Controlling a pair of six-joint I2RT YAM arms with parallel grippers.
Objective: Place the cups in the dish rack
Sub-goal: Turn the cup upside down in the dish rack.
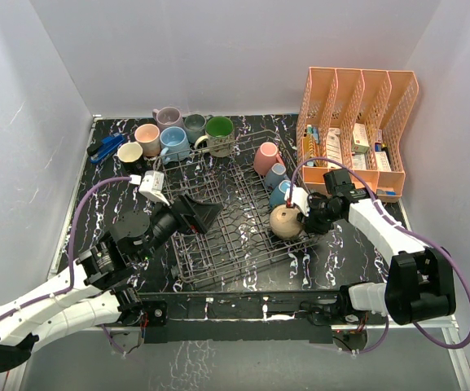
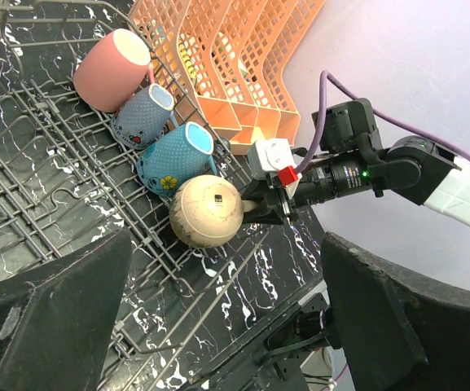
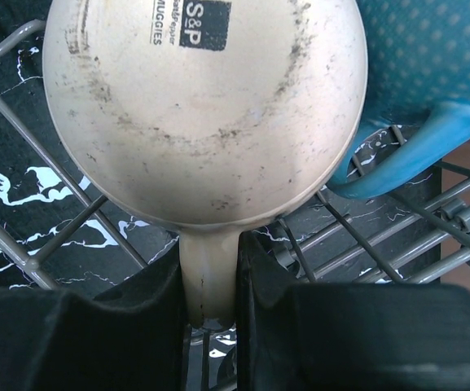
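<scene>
R hand (image 1: 305,215) pinched narrow on the handle of the round cream ceramic mug (image 1: 285,221). The mug is tipped, base showing, at the right edge of the dark wire dish rack (image 1: 218,244), just beside the teal flowered mug (image 1: 281,193). L hand (image 1: 204,213) wide open & empty over the rack's left side. To do it well, imo: settle the mug btwn tines w/o nudging the teal one, then release & back out straight along the handle.

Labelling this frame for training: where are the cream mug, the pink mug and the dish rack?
cream mug (image 1: 284,221): top external view, on its rounded body.
pink mug (image 1: 265,158): top external view, on its side wall.
dish rack (image 1: 233,238): top external view, on bare wires mid-rack.
</scene>
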